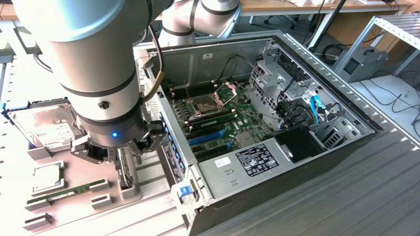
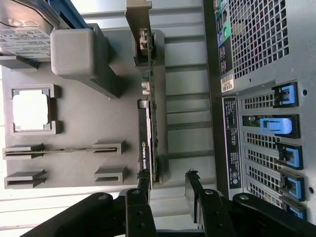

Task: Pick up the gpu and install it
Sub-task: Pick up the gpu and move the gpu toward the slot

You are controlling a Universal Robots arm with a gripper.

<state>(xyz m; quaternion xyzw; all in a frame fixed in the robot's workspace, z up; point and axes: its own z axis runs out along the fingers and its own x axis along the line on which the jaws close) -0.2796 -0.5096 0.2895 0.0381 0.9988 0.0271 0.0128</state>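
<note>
Steel case (image 1: 196, 59) lies open on its side, so the motherboard (image 1: 244, 122) faces up for installing. Grey tray (image 2: 79, 113) beside it keeps the gpu (image 2: 153, 108) upright on edge in a slot, ready for grasping. The gripper (image 2: 167, 178) hovers over one end of the card, fingers spread and holding nothing.

A: Any legible print?
B: One entry. The edge of the gpu (image 2: 144, 133) reads "NVIDIA QUAD"; the rest is unclear.
A: The hard drive label (image 2: 22, 37)? The black sticker (image 2: 230, 131) on the computer case (image 2: 256, 44)?
B: Both are printed, but too small to read.
</note>
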